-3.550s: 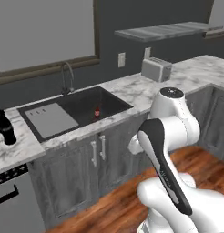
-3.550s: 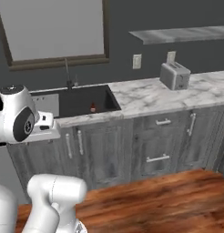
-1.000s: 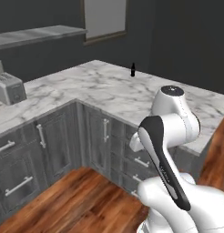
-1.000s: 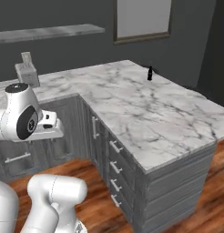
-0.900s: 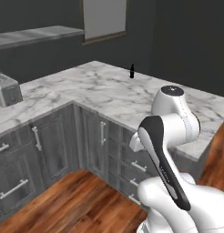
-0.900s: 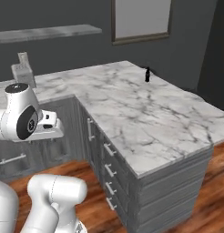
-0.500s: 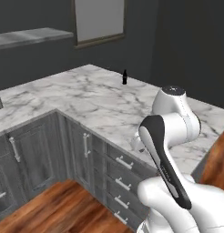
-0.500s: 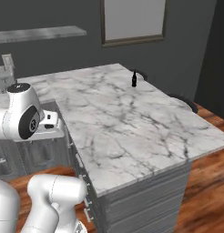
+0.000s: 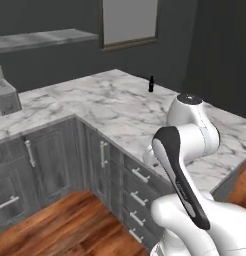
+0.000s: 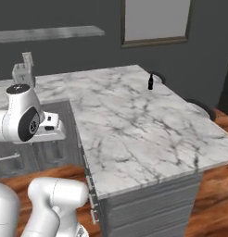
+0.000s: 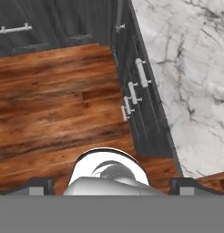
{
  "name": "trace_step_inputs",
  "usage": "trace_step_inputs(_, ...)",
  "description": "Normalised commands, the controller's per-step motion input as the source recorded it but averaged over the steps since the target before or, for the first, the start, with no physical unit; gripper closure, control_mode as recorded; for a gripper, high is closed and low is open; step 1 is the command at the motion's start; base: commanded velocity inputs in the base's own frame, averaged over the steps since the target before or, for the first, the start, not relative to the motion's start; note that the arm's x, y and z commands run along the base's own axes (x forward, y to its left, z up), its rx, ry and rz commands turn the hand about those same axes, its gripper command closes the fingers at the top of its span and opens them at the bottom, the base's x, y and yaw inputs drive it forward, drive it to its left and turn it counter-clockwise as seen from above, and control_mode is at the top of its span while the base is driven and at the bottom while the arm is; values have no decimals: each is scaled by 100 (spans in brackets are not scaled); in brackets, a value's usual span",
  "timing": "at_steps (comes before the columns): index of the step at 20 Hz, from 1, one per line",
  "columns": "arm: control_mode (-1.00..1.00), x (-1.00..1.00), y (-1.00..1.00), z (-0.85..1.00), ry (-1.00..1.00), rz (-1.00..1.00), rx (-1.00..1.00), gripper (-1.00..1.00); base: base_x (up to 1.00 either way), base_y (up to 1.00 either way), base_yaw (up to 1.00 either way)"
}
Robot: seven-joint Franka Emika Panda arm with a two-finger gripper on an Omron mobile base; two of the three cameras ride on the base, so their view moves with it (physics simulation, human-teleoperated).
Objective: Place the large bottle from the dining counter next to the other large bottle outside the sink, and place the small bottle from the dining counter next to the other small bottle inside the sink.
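Holds the jaws wide apart with nothing between them, one dark fingertip (image 11: 38, 185) at the lower left of the hand view and the other at the lower right. Points them down at the wooden floor (image 11: 54, 104), with the grey drawers (image 11: 134, 93) in the middle of that view and an edge of the dining counter (image 11: 186, 68) at the upper right. Carries the hand above counter height beside the cabinets, at the left of the right base view, well apart from anything to grasp.

Finds the small bottle (image 9: 151, 84) upright on the far part of the counter, right of centre in the upper half of the left base view. Places it near the far edge in the right base view, just beside a dark stool (image 10: 199, 106) behind the slab. Leaves a toaster (image 9: 5, 97) far off at the left edge.

Probably calls for a long approach before any grasp. Seems to be glass, so stiff, smooth and rather slippery, light, and breakable in a fall. Appears tall for its small foot, so easy to knock over with a sideways touch. Best to take hold on the round body at the label band, below the thin neck, with the jaws level and a moderate squeeze.
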Motion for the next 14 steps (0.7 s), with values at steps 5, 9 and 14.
trace_step_inputs(5, 100, 0, 0, 0, 0, 0, 0, -100, -20, -69, 43)
trace_step_inputs(9, 100, 0, 0, 0, 0, 0, 0, -100, -99, -64, 49)
trace_step_inputs(14, 100, 0, 0, 0, 0, 0, 0, -100, -19, -91, 41)
